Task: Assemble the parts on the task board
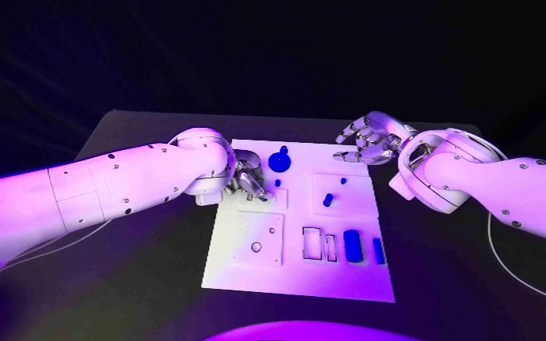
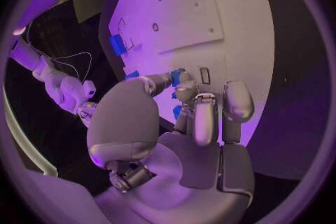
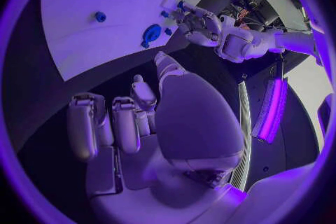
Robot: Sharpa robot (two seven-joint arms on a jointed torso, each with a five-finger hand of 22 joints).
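A white task board (image 1: 298, 278) is centred on the dark surface (image 1: 136, 278). A small blue part (image 2: 178, 77) is pinched by the left hand (image 1: 248, 179). The right hand (image 1: 366, 140) is held partly curled, empty, beyond the board's far edge.

Matt white task board (image 1: 298, 278), glossy blue parts (image 1: 352, 245)

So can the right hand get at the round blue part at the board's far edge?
Probably yes. The right hand hovers empty off the board's far right corner, and the round blue part sits uncovered with bare board between them. The left hand works nearby, close enough to crowd it.
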